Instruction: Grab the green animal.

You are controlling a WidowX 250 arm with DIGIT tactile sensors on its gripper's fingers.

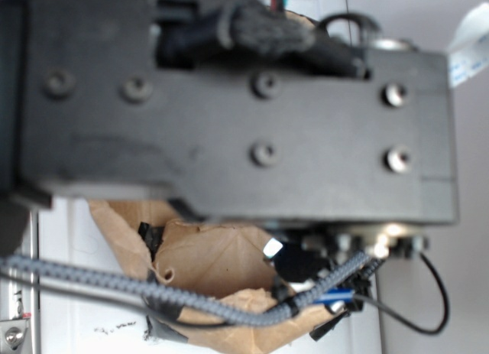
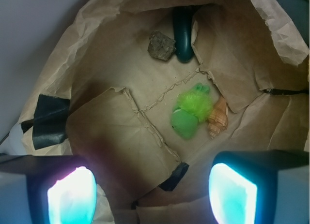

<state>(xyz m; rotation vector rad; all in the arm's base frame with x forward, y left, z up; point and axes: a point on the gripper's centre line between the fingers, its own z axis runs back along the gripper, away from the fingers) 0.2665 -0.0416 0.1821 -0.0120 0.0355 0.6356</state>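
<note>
The exterior view is mostly filled by the blurred black arm body [image 1: 229, 117], with only crumpled brown paper [image 1: 214, 258] and braided cable [image 1: 114, 285] below it. The wrist view alone shows the contents: a brown paper bag [image 2: 97, 132] lining, the tool [image 2: 152, 195] with its two glowing fingers [image 2: 232, 192] apart and empty, the dark green curved piece [image 2: 184, 37], the green animal [image 2: 190, 112] near the middle, touching the orange shell [image 2: 218, 117], and a grey rock [image 2: 161, 45].
</note>
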